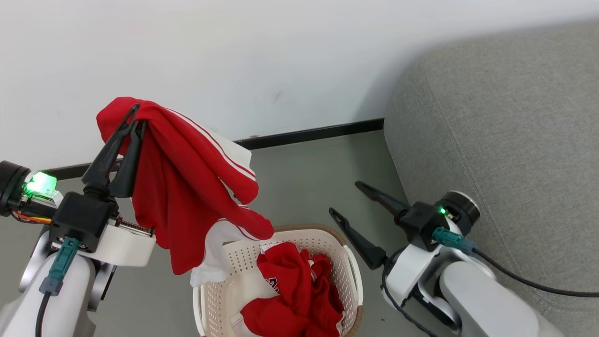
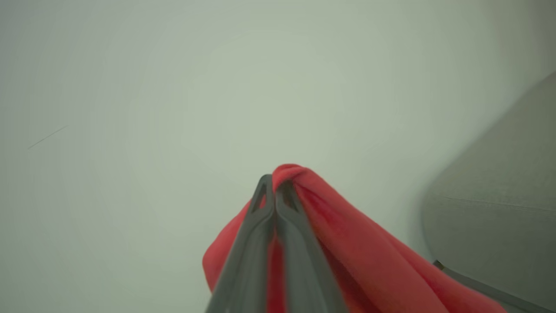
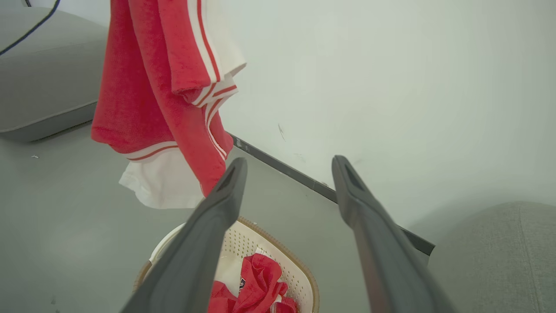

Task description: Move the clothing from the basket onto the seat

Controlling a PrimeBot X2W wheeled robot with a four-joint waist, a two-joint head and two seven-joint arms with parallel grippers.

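Left hand (image 1: 139, 115), up high, pinches red garment (image 1: 187, 178) above basket (image 1: 318, 229).

- We find the basket (image 1: 354, 276) cut off by the bottom edge of the head view. The hanging garment (image 1: 187, 187) covers part of its left rim.
- The lettering (image 1: 273, 283) on the garments in the basket (image 1: 299, 299) is too small for us to read.
- The sofa (image 1: 505, 140) runs off the right and bottom edges of the head view.
- In the left wrist view, the left gripper (image 2: 275, 182) and the hanging garment are out of focus. We cannot make out weave or trim, and the bottom edge cuts both.
- In the right wrist view, the top edge cuts the hanging garment. One finger (image 3: 204, 234) of the right gripper (image 3: 290, 163) hides the basket's left part, and the bottom edge cuts the rest.
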